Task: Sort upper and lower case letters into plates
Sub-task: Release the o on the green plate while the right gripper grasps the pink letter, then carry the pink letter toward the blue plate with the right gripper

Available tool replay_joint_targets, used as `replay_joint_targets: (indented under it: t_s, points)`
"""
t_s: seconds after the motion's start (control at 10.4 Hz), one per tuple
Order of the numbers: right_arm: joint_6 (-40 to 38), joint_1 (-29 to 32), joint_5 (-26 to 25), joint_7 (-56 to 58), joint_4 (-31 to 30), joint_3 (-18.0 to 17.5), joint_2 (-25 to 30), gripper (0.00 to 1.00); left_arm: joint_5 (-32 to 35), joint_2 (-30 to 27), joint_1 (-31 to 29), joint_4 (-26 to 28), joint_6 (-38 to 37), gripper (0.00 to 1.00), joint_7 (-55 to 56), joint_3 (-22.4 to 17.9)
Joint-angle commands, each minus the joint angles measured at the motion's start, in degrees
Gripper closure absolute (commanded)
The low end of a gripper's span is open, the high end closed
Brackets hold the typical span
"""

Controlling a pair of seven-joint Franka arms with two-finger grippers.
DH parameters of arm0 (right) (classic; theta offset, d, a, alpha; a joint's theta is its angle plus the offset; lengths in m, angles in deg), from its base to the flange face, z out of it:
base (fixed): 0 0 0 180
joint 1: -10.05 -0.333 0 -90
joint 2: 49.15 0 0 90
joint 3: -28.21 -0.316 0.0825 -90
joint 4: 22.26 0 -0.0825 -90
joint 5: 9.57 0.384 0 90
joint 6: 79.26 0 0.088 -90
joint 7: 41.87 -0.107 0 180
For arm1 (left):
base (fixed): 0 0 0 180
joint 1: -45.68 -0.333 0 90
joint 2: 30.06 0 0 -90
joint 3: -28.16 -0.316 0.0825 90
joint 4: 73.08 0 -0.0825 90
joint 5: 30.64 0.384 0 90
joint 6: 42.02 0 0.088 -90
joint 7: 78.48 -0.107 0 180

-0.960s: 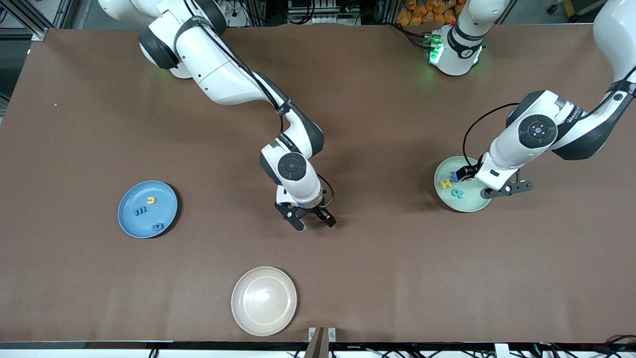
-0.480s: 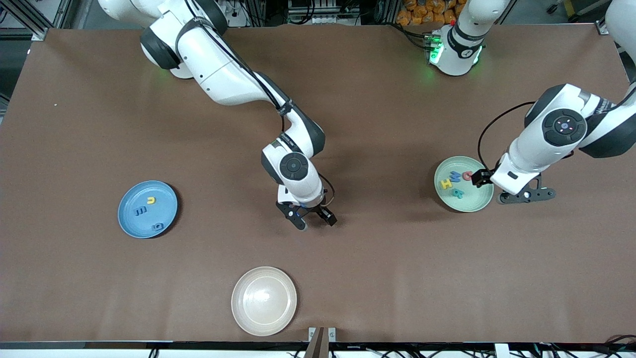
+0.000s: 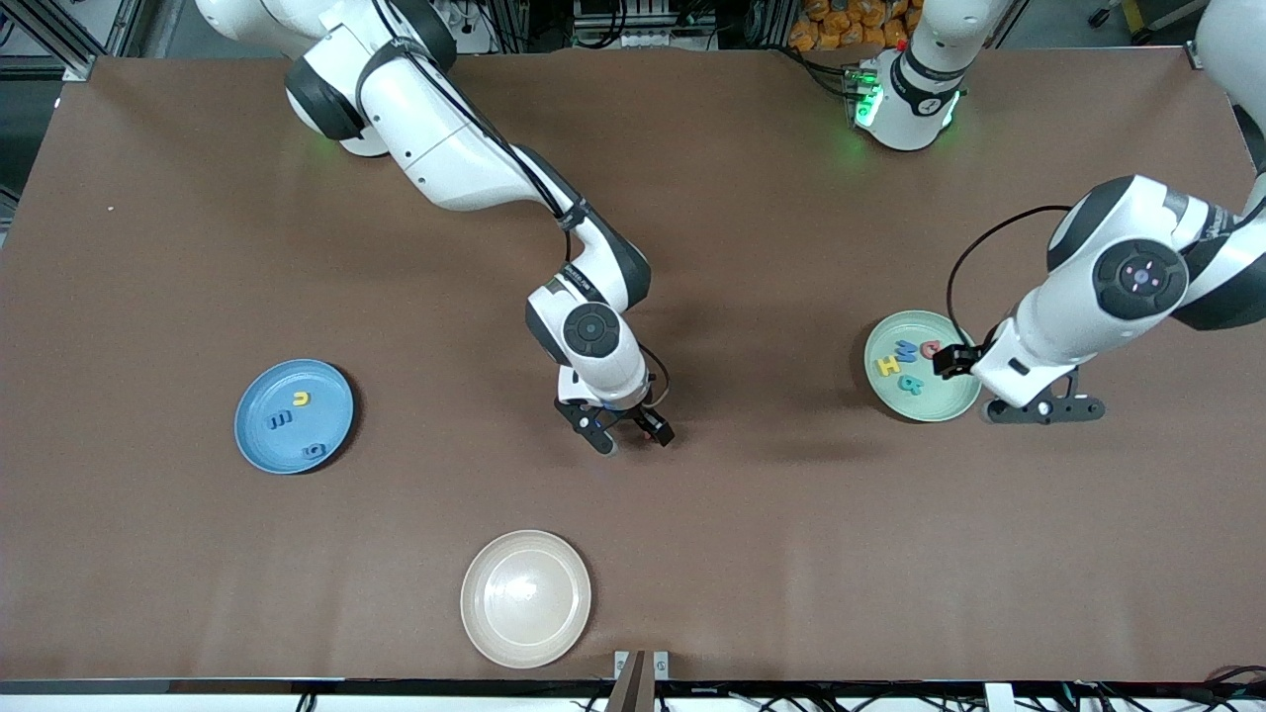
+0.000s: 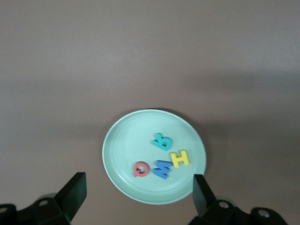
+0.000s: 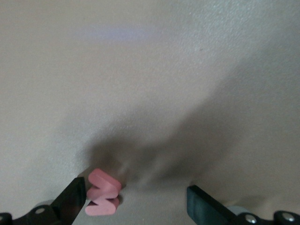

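The right arm reaches from its base out over the middle of the surface, elbow bent, forearm sloping down to a wrist that points almost straight down. The right tool [image 3: 625, 435] sits low over the surface with its fingers [image 5: 70, 199] spread apart and nothing clamped between them. The left arm comes in from its own end of the surface, folded at the elbow, wrist angled downward. The left tool [image 3: 1009, 391] hangs in the air, fingers [image 4: 75, 192] wide apart and empty.
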Motion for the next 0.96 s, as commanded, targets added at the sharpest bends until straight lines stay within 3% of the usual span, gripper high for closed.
replay_joint_targets:
  t_s: [0.0,0.48,0.58,0.67,0.86]
  points:
    - [-0.22,-0.67,0.45,-1.77,2.28,0.0,-1.4,0.0,-11.94,-11.71,12.54,-5.68,-1.99,0.0,-8.7,-16.27]
    - [-0.13,-0.67,0.45,-1.77,2.99,0.08,-1.39,0.0,-30.85,-25.96,36.55,-8.85,-4.97,0.0,-22.94,-51.51]
    - [-0.05,-0.76,0.45,-1.77,2.99,0.17,-1.39,0.58,-32.36,-28.33,41.29,-8.86,-5.07,0.0,-27.67,-58.2]
    - [-0.05,-0.76,0.45,-1.86,2.99,0.26,-1.39,1.0,-35.68,-30.62,44.13,-8.77,-5.24,0.0,-28.59,-63.4]
    - [0.13,-0.76,0.36,-1.6,2.99,0.35,-1.39,1.0,-38.88,-33.96,44.77,-8.33,-5.59,0.0,-28.16,-66.35]
